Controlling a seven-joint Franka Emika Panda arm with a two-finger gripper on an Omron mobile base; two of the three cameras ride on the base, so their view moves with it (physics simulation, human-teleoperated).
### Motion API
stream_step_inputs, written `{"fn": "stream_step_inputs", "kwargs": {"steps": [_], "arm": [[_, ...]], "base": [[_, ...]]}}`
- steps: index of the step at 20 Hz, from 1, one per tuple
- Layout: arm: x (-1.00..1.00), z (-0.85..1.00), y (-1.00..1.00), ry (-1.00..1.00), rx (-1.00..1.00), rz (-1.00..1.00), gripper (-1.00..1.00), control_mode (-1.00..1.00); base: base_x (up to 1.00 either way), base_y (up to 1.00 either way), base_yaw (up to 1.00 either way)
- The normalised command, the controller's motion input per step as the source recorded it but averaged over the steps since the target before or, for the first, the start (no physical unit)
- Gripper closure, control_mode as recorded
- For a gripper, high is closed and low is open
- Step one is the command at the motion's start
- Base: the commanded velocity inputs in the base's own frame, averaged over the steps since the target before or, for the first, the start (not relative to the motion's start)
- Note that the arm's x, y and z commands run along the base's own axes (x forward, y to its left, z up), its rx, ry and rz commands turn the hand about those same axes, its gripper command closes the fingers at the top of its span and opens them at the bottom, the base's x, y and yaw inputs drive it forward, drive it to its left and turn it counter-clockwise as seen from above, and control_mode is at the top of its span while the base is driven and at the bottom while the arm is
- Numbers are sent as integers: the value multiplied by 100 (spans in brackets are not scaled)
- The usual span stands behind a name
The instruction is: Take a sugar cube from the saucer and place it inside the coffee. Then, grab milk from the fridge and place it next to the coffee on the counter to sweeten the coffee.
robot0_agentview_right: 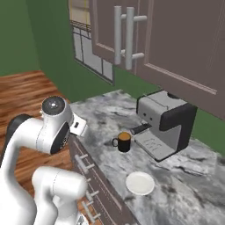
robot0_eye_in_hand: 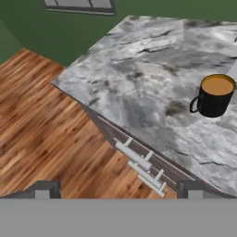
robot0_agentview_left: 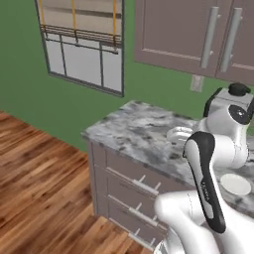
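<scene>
Black coffee [robot0_eye_in_hand: 213, 96] w/ orange-brown top; white saucer [robot0_agentview_right: 140, 183]; grey-white marbled counter [robot0_eye_in_hand: 139, 88].

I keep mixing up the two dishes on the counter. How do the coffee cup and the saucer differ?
The coffee cup is black; the saucer is white. The cup is an upright cylinder with a side handle; the saucer is flat and has none. The cup holds orange-brown coffee; nothing is discernible on the saucer. The cup stands just in front of the espresso machine; the saucer lies nearer the counter edge. Both are round.

Grey-and-black espresso machine [robot0_agentview_right: 165, 125] stands under mauve wall cabinets [robot0_agentview_right: 162, 39] (silver bar handles); window [robot0_agentview_left: 82, 47] in green wall; wood floor [robot0_agentview_left: 34, 173].
</scene>
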Motion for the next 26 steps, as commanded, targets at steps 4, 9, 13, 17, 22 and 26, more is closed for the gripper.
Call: {"fn": "stream_step_inputs", "kwargs": {"steps": [4, 9, 13, 17, 22, 26], "arm": [[0, 0, 0, 0, 0, 0, -100, 100], [0, 0, 0, 0, 0, 0, -100, 100], [0, 0, 0, 0, 0, 0, -100, 100], [0, 0, 0, 0, 0, 0, -100, 100], [0, 0, 0, 0, 0, 0, -100, 100], [0, 0, 0, 0, 0, 0, -100, 100]], "base": [[62, -14, 63], [-19, 10, 99], [-11, 0, 100], [-1, 0, 100], [2, 0, 95], [32, 0, 83]]}}
